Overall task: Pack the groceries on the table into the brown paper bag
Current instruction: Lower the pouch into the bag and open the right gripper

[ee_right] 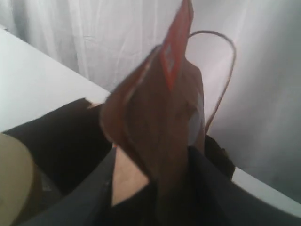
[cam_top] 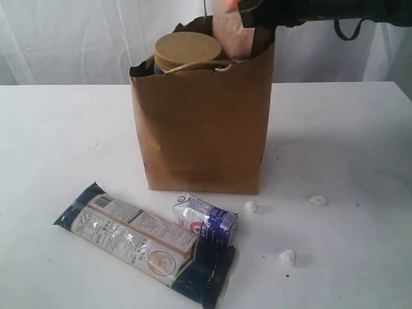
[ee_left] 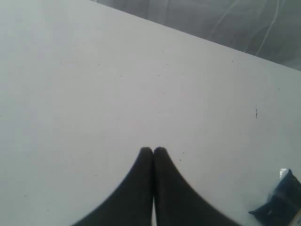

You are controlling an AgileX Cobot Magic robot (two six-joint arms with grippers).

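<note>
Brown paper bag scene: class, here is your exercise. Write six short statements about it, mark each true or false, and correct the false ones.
1. The brown paper bag stands upright on the table. True.
2. The big olive-lidded jar lies on the table beside the bag. False: it stands inside the bag, lid showing above the rim.
3. The long dark-blue packet lies on the table. True.
4. The small white-blue carton is inside the bag. False: it lies on the table beside the packet.
5. The left end effector is shut and empty. True.
6. The right end effector is empty. False: it grips the orange-brown pouch over the bag.
</note>
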